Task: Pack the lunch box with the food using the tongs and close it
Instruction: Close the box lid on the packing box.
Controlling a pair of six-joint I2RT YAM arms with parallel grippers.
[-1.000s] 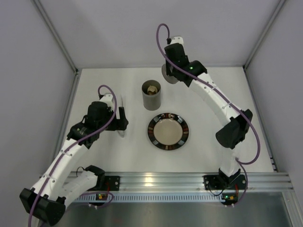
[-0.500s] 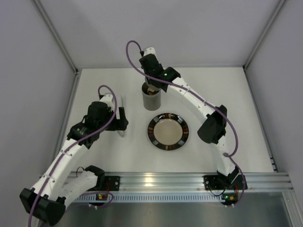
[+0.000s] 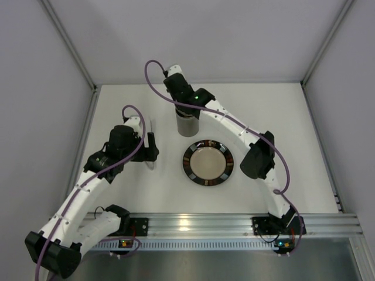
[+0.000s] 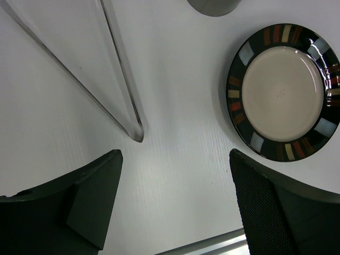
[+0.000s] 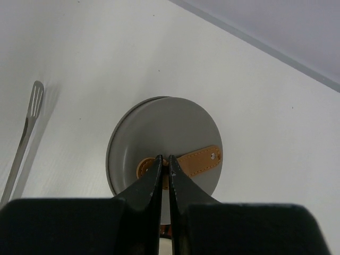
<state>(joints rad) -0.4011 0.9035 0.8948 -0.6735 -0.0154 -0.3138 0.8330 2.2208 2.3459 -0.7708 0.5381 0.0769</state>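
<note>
The lunch box (image 3: pixel 187 124), a tall dark-grey canister, stands behind the plate; its base shows in the left wrist view (image 4: pixel 212 5). My right gripper (image 3: pixel 185 109) (image 5: pixel 165 158) is shut on the orange strap (image 5: pixel 199 159) of the flat grey lid (image 5: pixel 159 130) and holds it over the box's mouth. Whether the lid rests on the rim I cannot tell. The food is hidden. The silver tongs (image 4: pixel 121 69) (image 3: pixel 151 126) lie on the table left of the box, one tip in the right wrist view (image 5: pixel 34 101). My left gripper (image 3: pixel 150 150) (image 4: pixel 175 159) hovers open just beyond their joined end, holding nothing.
A dark round plate with a striped rim (image 3: pixel 187 164) (image 4: pixel 236 101) and a bare cream centre sits in front of the lunch box. Grey walls close in the white table on the left, back and right. A metal rail (image 3: pixel 193 222) runs along the near edge.
My right arm has swung left with the lid, from behind and to the right of the lunch box to over its mouth. The left arm has stayed put.
</note>
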